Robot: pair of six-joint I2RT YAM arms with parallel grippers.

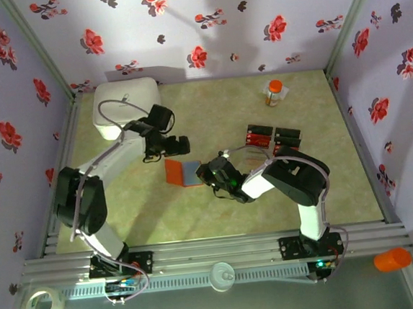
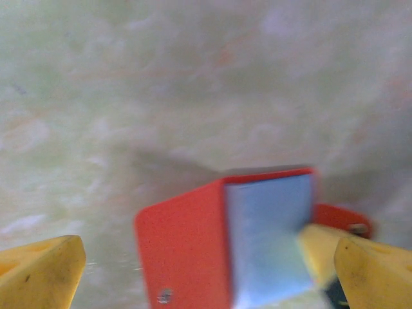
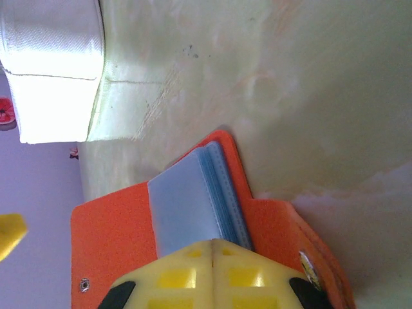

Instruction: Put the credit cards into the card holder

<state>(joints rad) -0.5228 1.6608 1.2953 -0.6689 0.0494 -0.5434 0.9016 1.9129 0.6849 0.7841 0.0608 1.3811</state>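
Observation:
The card holder (image 1: 180,172) lies open on the table's middle, orange-red with blue-grey pockets (image 3: 183,206) standing up from it. My right gripper (image 1: 207,173) is shut, its yellow fingertips (image 3: 212,257) pressed together at the near edge of the pockets. Whether a pocket leaf is pinched I cannot tell. My left gripper (image 1: 168,148) hangs open just behind the holder. In the left wrist view its fingers (image 2: 45,270) straddle the card holder (image 2: 187,251). The credit cards (image 1: 272,134), red and black, lie in rows to the right of the holder.
A big white rounded box (image 1: 124,104) stands at the back left, also seen as the white box (image 3: 51,64). An orange-capped bottle (image 1: 274,92) stands at the back right. A tape roll (image 1: 42,306) and an orange cup (image 1: 391,260) sit off the table's front.

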